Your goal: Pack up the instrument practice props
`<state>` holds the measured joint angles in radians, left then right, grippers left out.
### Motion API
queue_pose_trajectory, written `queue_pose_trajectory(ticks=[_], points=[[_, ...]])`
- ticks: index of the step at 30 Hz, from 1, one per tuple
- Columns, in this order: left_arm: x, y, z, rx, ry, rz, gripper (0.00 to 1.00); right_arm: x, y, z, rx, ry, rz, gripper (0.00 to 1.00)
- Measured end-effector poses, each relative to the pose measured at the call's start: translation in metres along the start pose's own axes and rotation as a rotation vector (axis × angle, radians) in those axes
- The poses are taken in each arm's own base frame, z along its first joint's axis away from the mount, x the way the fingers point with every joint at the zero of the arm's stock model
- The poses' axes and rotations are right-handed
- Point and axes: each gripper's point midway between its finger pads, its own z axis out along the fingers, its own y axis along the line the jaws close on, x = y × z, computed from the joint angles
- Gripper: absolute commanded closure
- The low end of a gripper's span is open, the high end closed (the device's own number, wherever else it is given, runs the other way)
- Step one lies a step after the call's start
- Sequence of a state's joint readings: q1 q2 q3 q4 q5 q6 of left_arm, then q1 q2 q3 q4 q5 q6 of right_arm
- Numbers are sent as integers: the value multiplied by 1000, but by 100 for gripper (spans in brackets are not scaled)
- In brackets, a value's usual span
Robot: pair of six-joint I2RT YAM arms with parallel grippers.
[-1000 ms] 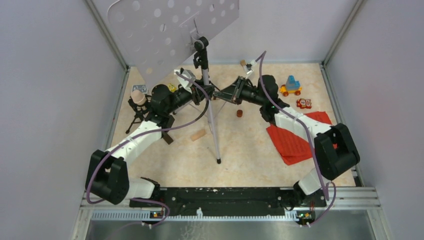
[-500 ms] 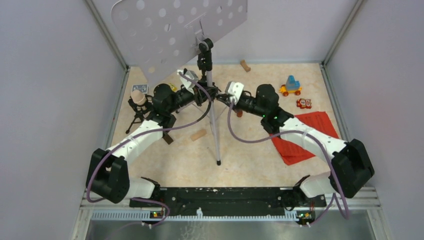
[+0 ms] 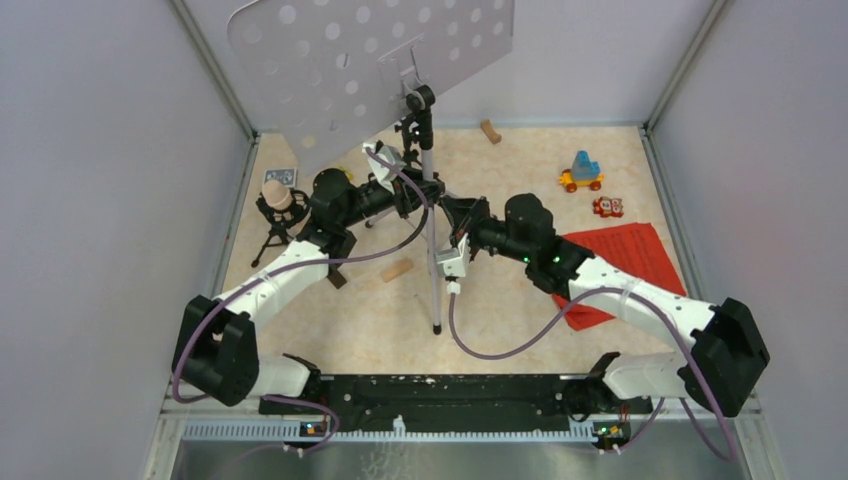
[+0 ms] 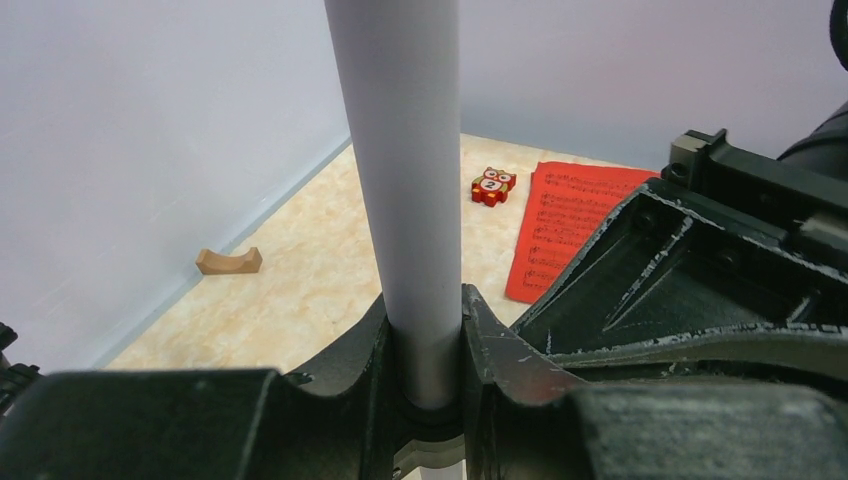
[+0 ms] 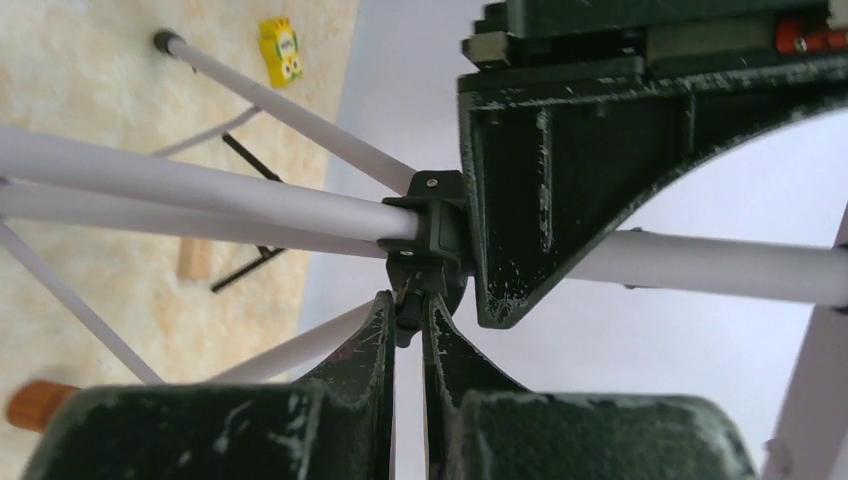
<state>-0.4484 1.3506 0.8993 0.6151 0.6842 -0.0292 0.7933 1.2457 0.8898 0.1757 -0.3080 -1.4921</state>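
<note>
The white perforated music desk [image 3: 370, 60] stands at the back on its silver pole [image 3: 431, 230] and tripod legs. My left gripper [image 3: 416, 194] is shut on the pole; the left wrist view shows the pole [image 4: 400, 180] clamped between the fingers of that gripper [image 4: 425, 320]. My right gripper [image 3: 448, 212] meets the pole from the right. In the right wrist view it [image 5: 408, 318] is shut on a small black knob of the leg collar [image 5: 432, 225]. A beige microphone [image 3: 278, 197] stands on a small black tripod at the left. Red sheet-music pages [image 3: 630, 250] lie at the right.
Toy cars [image 3: 582, 172] and an owl toy [image 3: 607, 207] sit at the back right. Tan blocks lie by the stand's legs [image 3: 397, 269] and at the back wall [image 3: 490, 131]. A yellow toy [image 5: 280, 50] lies near a stand foot. Walls close in on three sides.
My right arm has swung forward and rolled its wrist, and its gripper now closes on the collar knob lower on the pole. The music desk has shifted right. My left gripper keeps its hold.
</note>
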Motion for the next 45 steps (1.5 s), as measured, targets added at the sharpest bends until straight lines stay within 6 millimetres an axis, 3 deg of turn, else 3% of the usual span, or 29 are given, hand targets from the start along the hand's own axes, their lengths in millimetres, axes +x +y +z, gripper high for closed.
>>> queue_pose_trajectory(ticks=[4,5,10,13,19,22,26,31,35,38,41,45], points=[[0,-1,0,4,0,-1,99,0,0,0,-24,52,-147,100],[0,-1,0,4,0,-1,99,1,1,0,-26,59,-167,95],[0,0,0,3,0,0,99,0,1,0,7,74,-169,61],[0,0,0,2,0,0,99,-8,-9,-6,91,54,-62,37],[0,0,0,1,1,0,99,-19,-79,-48,418,12,306,34],[0,0,0,1,1,0,100,-17,-88,-63,518,-15,533,34],[0,0,0,1,2,-1,100,-3,-64,-58,539,17,871,34],[0,0,0,3,3,-1,100,22,-27,-49,529,152,1295,44],[0,0,0,4,5,-2,100,45,-25,-49,587,207,1668,47],[0,-1,0,7,7,-3,100,58,-25,-53,653,121,1994,48],[0,-1,0,8,8,-3,100,56,-11,-47,649,-44,2314,47],[0,-1,0,8,10,-5,100,38,19,-30,521,-100,2613,47]])
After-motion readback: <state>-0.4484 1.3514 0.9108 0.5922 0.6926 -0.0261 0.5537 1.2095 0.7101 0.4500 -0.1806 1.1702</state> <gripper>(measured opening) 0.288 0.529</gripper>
